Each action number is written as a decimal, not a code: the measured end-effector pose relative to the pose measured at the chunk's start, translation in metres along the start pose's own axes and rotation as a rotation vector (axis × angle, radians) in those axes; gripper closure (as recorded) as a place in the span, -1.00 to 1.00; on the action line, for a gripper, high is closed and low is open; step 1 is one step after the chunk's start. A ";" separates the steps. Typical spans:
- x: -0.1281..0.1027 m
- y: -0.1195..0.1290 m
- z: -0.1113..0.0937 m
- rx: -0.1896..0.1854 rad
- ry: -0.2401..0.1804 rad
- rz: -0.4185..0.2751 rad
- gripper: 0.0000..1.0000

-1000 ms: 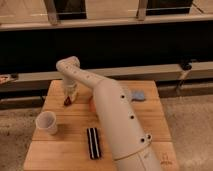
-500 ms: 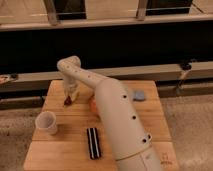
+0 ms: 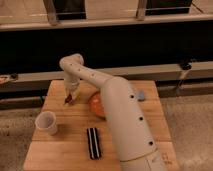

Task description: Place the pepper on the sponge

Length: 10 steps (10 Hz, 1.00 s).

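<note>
Reaching over to the far left part of the desk [image 3: 65, 150], I have my end effector [image 3: 68, 99] low over the wood. Its fingers are drawn together on the pepper [image 3: 66, 102], whose dark red tip shows just below them, at or close to the surface. The sponge [image 3: 141, 95] lies well apart from it on the right side of the desk, half hidden behind my arm. The orange bowl [image 3: 96, 106] sits between the two. So the pepper is not on the sponge. I judge the grasp made; the lift, the carry past the bowl and the setting down are left. A white cup [image 3: 46, 122] and a black ribbed bar [image 3: 93, 142] sit nearer the front. No brand, label or writing can be read on anything.
</note>
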 end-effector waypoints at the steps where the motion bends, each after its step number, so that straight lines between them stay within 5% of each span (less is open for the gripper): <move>1: 0.002 0.002 -0.003 0.009 0.002 0.012 1.00; 10: 0.025 0.017 -0.053 0.117 0.043 0.103 1.00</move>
